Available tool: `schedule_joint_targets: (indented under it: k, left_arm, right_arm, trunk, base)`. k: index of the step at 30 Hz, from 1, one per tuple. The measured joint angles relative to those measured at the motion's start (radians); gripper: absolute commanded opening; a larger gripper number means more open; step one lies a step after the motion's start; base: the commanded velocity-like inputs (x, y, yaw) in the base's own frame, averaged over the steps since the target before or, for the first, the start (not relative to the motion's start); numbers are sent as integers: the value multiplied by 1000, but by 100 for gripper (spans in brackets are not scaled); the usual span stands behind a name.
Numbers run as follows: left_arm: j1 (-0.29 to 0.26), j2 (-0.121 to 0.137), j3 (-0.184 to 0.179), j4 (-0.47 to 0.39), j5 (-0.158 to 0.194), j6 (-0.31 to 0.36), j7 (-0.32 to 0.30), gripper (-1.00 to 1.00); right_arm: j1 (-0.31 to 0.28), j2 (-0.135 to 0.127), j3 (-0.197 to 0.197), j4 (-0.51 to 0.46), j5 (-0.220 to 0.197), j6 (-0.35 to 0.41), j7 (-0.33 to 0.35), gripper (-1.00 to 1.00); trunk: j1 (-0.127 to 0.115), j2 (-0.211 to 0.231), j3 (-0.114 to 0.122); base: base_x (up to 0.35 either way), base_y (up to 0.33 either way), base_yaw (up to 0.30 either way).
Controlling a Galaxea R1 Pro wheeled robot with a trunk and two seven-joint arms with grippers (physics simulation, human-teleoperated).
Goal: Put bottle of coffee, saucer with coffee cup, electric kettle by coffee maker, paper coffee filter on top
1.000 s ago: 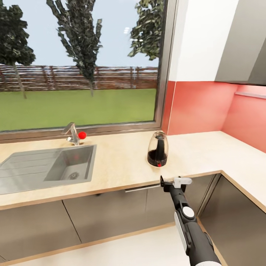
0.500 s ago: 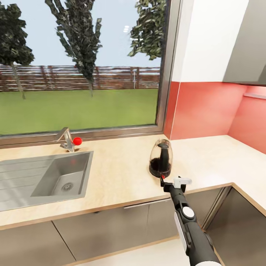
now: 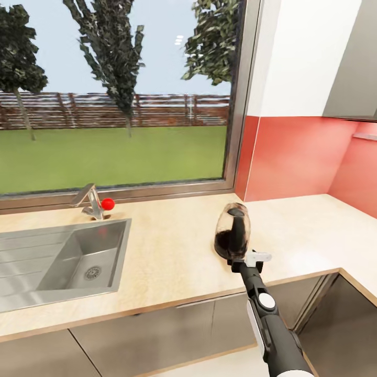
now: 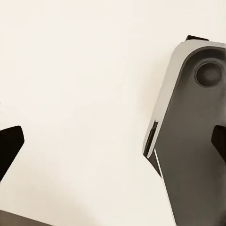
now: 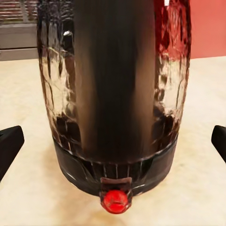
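The electric kettle (image 3: 232,232), rounded clear glass with a black base, stands upright on the kitchen countertop (image 3: 173,262) near its front edge. My right gripper (image 3: 245,260) hovers just in front of the kettle's base, open. In the right wrist view the kettle (image 5: 113,94) is very close, its black handle and red switch (image 5: 115,200) facing me, and the right gripper (image 5: 113,143) has its fingertips (image 5: 9,146) spread wide at the frame's two sides. My left gripper (image 4: 113,146) is open over a pale surface, beside a grey part of the robot (image 4: 193,141).
A steel sink (image 3: 63,262) with a faucet (image 3: 91,201) and red knob is set into the counter at the left. A large window and a red wall (image 3: 293,157) stand behind the counter, which turns a corner at the right. Grey cabinet fronts (image 3: 157,330) run below.
The camera has moved closer to the counter. My right gripper has closed in on the kettle, from short of the counter edge to just before its base.
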Motion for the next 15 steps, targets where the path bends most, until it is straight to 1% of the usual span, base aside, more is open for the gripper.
schedule_joint_targets:
  k: [10,15]
  left_arm:
    - [0,0,0,0,0,0,0,100]
    - [0,0,0,0,0,0,0,100]
  right_arm:
    - [0,0,1,0,0,-1,0,100]
    - [0,0,0,0,0,-1,-1,100]
  trunk:
    - [0,0,0]
    - [0,0,0]
  base:
    - [9,3,0]
    - [86,0,0]
